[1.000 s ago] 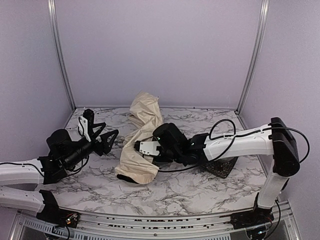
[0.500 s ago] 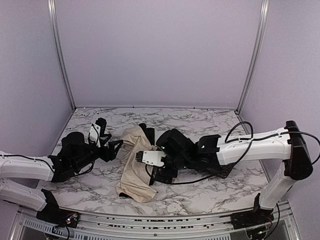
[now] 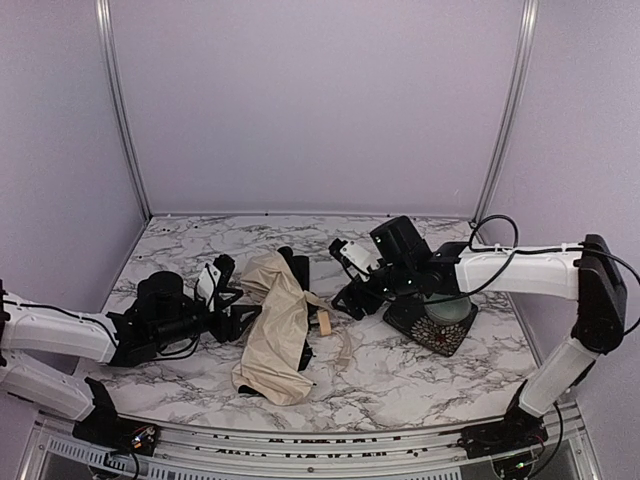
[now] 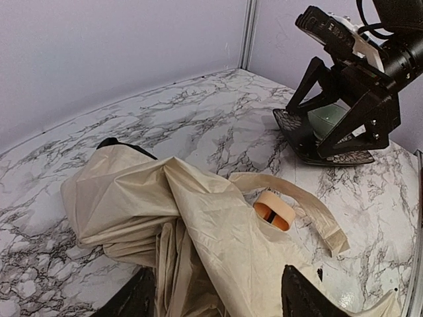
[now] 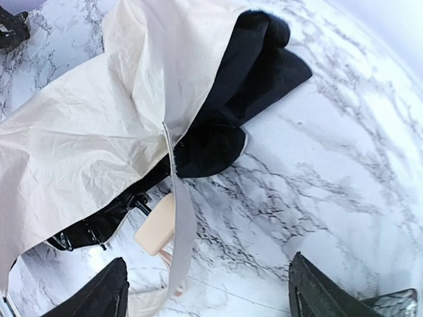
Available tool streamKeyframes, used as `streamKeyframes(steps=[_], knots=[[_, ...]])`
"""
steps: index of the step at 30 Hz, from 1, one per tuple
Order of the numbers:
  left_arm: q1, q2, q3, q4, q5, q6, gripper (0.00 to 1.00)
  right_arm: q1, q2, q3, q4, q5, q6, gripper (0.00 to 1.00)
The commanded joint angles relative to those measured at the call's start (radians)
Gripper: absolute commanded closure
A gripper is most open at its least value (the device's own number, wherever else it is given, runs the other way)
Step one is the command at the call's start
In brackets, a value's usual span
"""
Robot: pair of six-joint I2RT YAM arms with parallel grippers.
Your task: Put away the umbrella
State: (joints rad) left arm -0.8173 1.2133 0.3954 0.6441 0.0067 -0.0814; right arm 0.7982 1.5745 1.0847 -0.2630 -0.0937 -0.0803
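The umbrella [image 3: 272, 335] lies collapsed in a crumpled heap mid-desk [image 3: 400, 385], with cream fabric over everything. The shaft's buried, and only black lining pokes out at the far end. The tan handle [image 4: 274, 210] peeks from the folds, its strap [image 4: 316, 210] trailing over the marble. Left gripper [image 4: 215, 290] is spread wide just over the fabric, only its tips in shot, clamping nothing. Right gripper [image 5: 208, 271] is wide too and empty, near the handle end. Under the right arm a dark mesh tray [image 3: 440, 342] holds something pale green and rounded, but I can't make out what.
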Motion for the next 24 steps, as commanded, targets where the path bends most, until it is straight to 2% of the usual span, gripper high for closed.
streamKeyframes(steps=[1, 9, 12, 15, 19, 24], knots=[[-0.005, 0.064, 0.029, -0.032, 0.057, 0.005, 0.33, 0.006, 0.098, 0.011, 0.033, -0.012, 0.085, 0.23], [-0.006, 0.185, 0.066, -0.036, 0.077, 0.007, 0.33, -0.019, 0.210, 0.006, 0.086, -0.015, 0.113, 0.53], [-0.006, 0.222, 0.081, -0.036, 0.088, 0.006, 0.33, -0.019, 0.229, 0.007, 0.100, -0.035, 0.122, 0.62], [-0.006, 0.259, 0.094, -0.037, 0.096, 0.005, 0.35, -0.019, 0.249, 0.010, 0.109, -0.066, 0.123, 0.65], [-0.006, 0.286, 0.103, -0.038, 0.110, 0.007, 0.45, -0.019, 0.273, 0.026, 0.095, -0.065, 0.124, 0.99], [-0.005, 0.332, 0.118, -0.039, 0.153, 0.017, 0.60, -0.019, 0.254, 0.098, 0.026, -0.013, 0.096, 1.00]])
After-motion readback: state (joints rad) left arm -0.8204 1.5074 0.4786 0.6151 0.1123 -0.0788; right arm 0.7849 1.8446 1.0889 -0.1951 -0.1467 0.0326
